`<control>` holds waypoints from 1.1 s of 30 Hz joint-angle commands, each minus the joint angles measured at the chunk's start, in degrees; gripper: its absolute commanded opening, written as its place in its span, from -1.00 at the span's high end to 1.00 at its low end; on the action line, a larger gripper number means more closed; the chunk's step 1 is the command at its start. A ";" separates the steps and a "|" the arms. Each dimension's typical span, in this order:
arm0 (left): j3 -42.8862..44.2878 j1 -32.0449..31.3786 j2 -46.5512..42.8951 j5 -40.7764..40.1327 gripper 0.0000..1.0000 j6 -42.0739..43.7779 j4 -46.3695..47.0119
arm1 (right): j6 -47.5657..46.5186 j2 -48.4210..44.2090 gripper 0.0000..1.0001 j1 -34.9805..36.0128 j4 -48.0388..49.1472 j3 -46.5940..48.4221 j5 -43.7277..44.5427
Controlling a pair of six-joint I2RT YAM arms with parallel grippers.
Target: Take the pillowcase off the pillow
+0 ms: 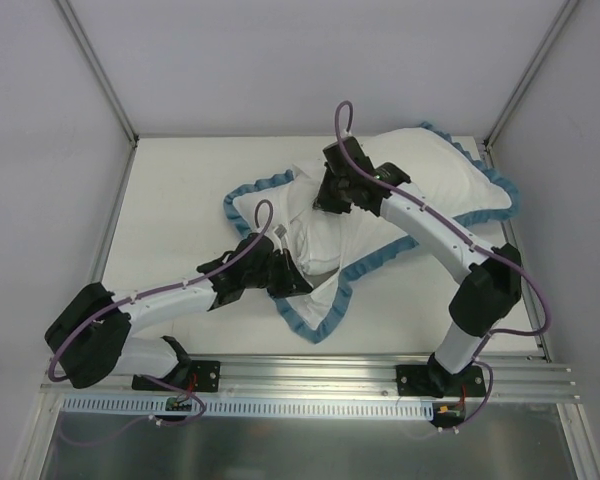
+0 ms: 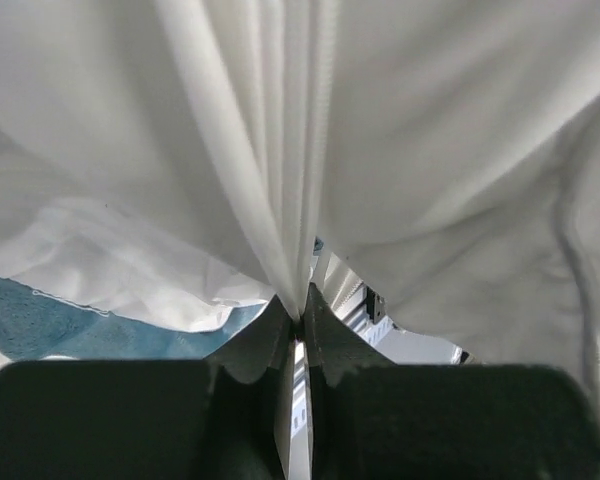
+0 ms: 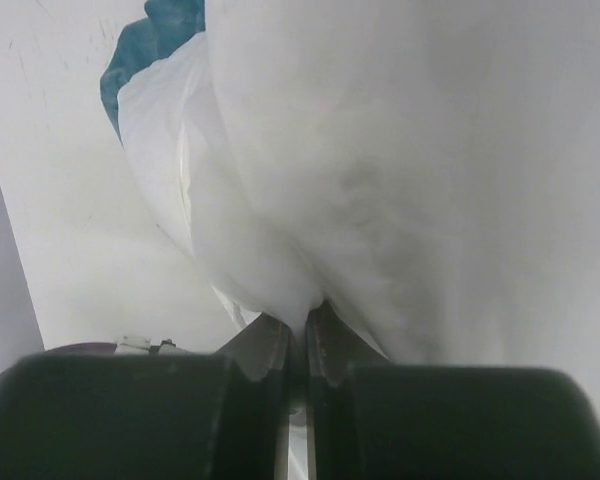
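The pillowcase [image 1: 315, 322] lies spread on the table, white inside up, with its teal-blue ruffled edging around it. The plump white pillow [image 1: 430, 165] is inside it at the back right. My left gripper [image 1: 292, 272] is shut on a gathered fold of the pillowcase's white fabric [image 2: 260, 150]; in the left wrist view the jaws [image 2: 300, 312] pinch it tight and teal edging [image 2: 40, 320] shows at the lower left. My right gripper [image 1: 330, 203] is shut farther back, near the middle; its jaws [image 3: 305, 322] pinch the soft white bulge. The houndstooth side is hidden.
The white table [image 1: 180, 200] is boxed in by pale walls and metal corner posts [image 1: 100, 70]. An aluminium rail [image 1: 310, 380] carrying both arm bases runs along the near edge. The right arm [image 1: 440, 230] reaches across the pillow.
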 commanded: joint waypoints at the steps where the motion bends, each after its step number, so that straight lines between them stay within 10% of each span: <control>1: -3.56 -1.61 -2.73 3.83 0.92 0.28 -7.08 | -1.88 -9.59 0.99 -3.91 12.97 -1.48 0.40; 4: -3.21 0.06 -7.02 3.66 0.79 1.76 -10.23 | -6.54 -14.08 0.99 -5.05 13.06 -9.02 -5.93; 10: 2.06 8.30 -17.67 5.58 -0.65 7.82 -18.24 | -8.49 -27.34 0.99 -5.14 16.30 -25.90 -15.08; 17: 8.47 16.33 -19.09 6.21 -0.47 9.94 -18.86 | -7.78 -31.59 0.99 -4.44 17.10 -29.37 -16.41; 24: 21.30 16.33 -7.07 2.26 -0.84 12.40 -19.74 | -7.69 -31.67 0.99 -3.12 16.66 -29.10 -16.05; 33: 26.59 14.66 4.55 -3.63 -0.62 15.48 -25.37 | -8.39 -31.76 0.99 -1.54 14.64 -27.26 -15.35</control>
